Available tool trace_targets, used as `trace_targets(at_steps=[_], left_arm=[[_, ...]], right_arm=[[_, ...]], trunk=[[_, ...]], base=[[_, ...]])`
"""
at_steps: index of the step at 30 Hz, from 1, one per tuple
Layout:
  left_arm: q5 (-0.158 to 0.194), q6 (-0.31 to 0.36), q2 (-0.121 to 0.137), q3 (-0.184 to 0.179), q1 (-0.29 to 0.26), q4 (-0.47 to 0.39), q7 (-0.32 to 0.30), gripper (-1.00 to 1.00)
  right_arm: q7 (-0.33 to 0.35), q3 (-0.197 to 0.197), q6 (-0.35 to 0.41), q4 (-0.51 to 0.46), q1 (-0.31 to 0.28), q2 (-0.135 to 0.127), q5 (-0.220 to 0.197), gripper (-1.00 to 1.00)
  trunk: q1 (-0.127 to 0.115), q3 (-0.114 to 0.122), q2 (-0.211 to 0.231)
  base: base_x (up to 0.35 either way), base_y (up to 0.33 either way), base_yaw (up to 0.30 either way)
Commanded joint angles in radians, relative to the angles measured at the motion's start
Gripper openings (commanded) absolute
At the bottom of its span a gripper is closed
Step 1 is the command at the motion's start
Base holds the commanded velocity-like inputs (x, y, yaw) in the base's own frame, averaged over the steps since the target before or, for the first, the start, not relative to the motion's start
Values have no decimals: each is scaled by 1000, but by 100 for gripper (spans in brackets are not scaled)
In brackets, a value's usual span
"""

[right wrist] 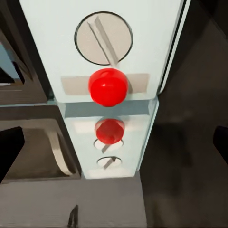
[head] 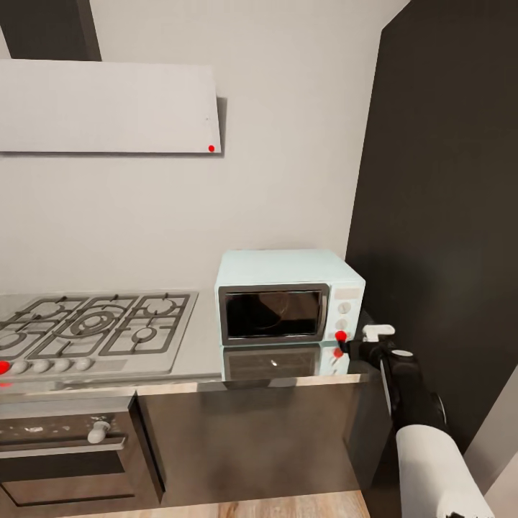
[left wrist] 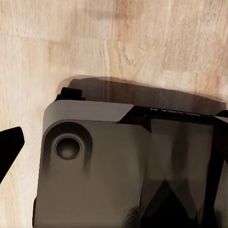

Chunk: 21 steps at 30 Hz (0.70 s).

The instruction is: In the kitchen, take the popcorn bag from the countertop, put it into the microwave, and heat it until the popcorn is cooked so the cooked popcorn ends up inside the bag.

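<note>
1. While the robot faces the kitchen, its right arm reaches forward from the head view's lower right, the right tool (head: pixel 350 346) at the microwave's red indicator dot (head: pixel 340 336); the pictures do not settle whether they touch.
2. In the right wrist view, dark fingertips (right wrist: pixel 10 151) sit far apart at either edge, the tool wide and holding nothing, with the red dot (right wrist: pixel 109 87) and a slotted knob (right wrist: pixel 103 38) between them.
3. The pale-blue microwave (head: pixel 288 267) stands on the grey table (head: pixel 194 370), door shut, its front mirrored in the glossy top.
4. Beside it lies the gas hob (head: pixel 93 327), the steel oven (head: pixel 68 450) below.
5. One dark fingertip (left wrist: pixel 9 142) of the left tool hangs over wood flooring (left wrist: pixel 71 38); its spread cannot be judged.
</note>
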Motion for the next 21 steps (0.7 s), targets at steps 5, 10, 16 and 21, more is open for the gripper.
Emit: trace_targets(at_steps=[5, 10, 16, 21], left_arm=[[11, 3, 0, -8, -1, 0, -3, 100], [11, 3, 0, -7, -1, 0, -3, 100], [11, 3, 0, -7, -1, 0, -3, 100], [11, 3, 0, -7, -1, 0, -3, 100]], right_arm=[[10, -7, -10, 14, -1, 1, 10, 100], [0, -7, -11, 30, -1, 1, 10, 100], [-3, -7, -12, 33, -1, 3, 12, 100], [-5, -7, -13, 33, -1, 6, 12, -100]], trunk=[[0, -1, -1], [0, -1, -1], [0, -1, -1], [0, -1, -1]], base=[[0, 0, 0], [0, 0, 0], [0, 0, 0], [0, 0, 0]])
